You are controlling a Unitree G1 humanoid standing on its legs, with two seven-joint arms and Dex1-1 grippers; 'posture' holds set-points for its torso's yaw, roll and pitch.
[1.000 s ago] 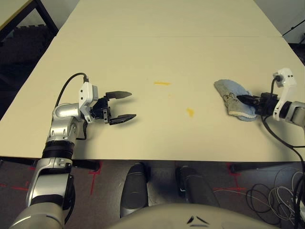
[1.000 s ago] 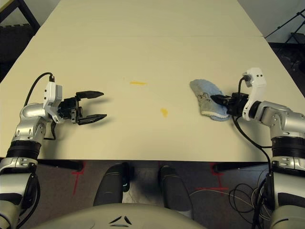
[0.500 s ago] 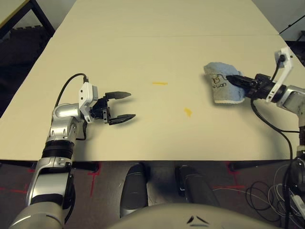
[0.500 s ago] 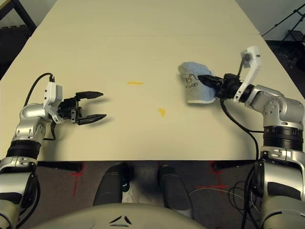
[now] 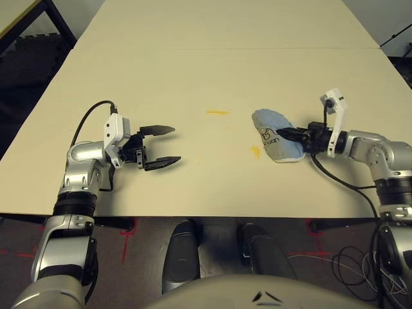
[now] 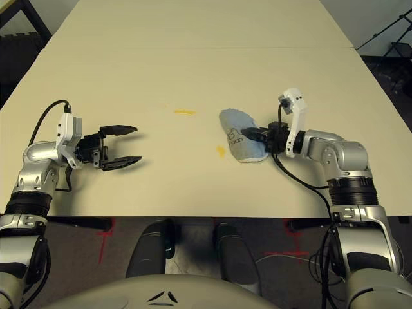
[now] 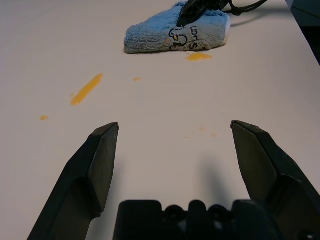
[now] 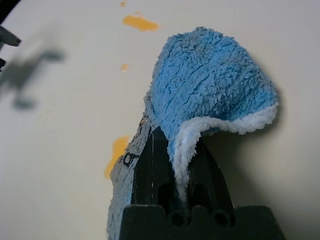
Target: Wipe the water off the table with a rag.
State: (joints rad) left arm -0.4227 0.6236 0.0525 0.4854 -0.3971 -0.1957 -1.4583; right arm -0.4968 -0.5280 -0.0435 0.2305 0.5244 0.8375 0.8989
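Two grippers: one working, one idle, over a pale cream table [image 5: 212, 71].
Right gripper [image 5: 286, 134]: fingers pinched together on the whitish edge of the rag, so the cloth trails ahead of them as a folded, raised bunch.
Rag [image 5: 273, 134]: light blue terry cloth, right of centre, its leading left edge just beside the nearest spill; it looks placed to be dragged leftward across the spots.
Water [image 5: 256, 151]: a yellow-orange spot at the rag's near-left edge, touching or nearly so in the left wrist view; a longer streak [image 5: 217, 112] lies farther left and away; tiny specks sit between the two.
Left gripper [image 5: 160, 145]: fingers well apart, holding nothing, hovering low at the left, pointing right toward the spills, well apart from them; judged parked clear of the wiping path.
Writing: dark hand-style lettering on the rag [image 7: 182, 35], perhaps "Lors" above a curled mark; not sure.
Stage: wiping judged about to begin; both main marks lie uncovered.
Risk: a thin pinch on the hem may let the cloth bunch or fold further.
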